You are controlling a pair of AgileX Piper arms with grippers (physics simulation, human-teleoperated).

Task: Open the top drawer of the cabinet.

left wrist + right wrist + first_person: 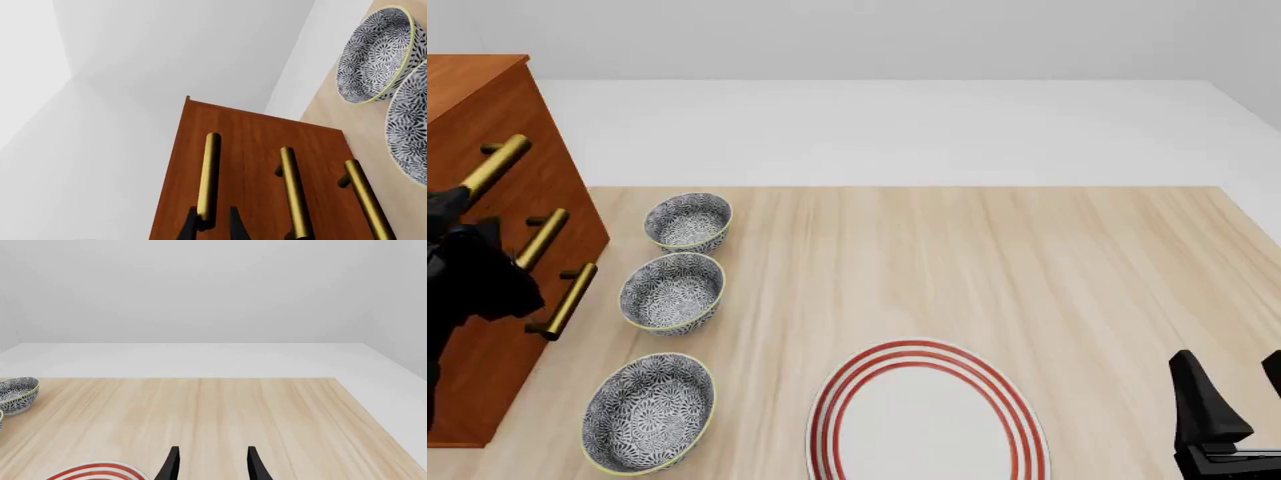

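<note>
Cabinet (pixel 507 150) stood at table's left edge, top drawer (pixel 193 165) shut. Left gripper (pixel 213 225) straddled top handle (pixel 209 175), fingers either side (contact unclear). Right gripper (pixel 210 465) open, idle near right corner. Grasp step; next: clamp, pull straight outward.

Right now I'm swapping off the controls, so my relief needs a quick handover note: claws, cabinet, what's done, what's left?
Left claw: fingers straddle the top drawer's brass handle at its near end; whether they are clamped shut on it is unclear.
Right claw: open, empty, idle over the table beside the red-ringed plate.
Cabinet: at the table's left; all three drawers look closed.
Done: the reach to the handle.
Left: confirm the grip, then pull the drawer out.
</note>
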